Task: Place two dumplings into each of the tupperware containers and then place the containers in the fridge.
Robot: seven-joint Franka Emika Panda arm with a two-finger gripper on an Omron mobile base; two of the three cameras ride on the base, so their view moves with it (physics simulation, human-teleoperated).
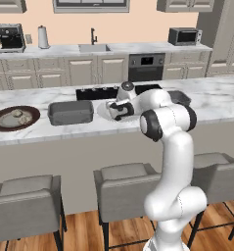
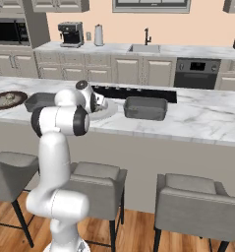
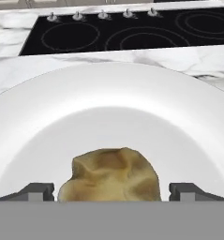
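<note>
One dumpling (image 3: 111, 175) sits low in the frame on the white plate (image 3: 108, 98) (cooktop (image 3: 132, 33) beyond), between the claw's (image 3: 111, 191) spread fingertips (image 3: 38, 191).

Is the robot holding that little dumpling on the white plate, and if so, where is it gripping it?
No, nothing is held. The gripper is open, its fingers standing apart on either side of the dumpling, which lies on the white plate.

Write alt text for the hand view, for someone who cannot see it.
A crumpled tan dumpling lies on a white plate, between the two dark fingertips of the robot's open gripper. Behind the plate, a black cooktop is set into the marble counter.
</note>
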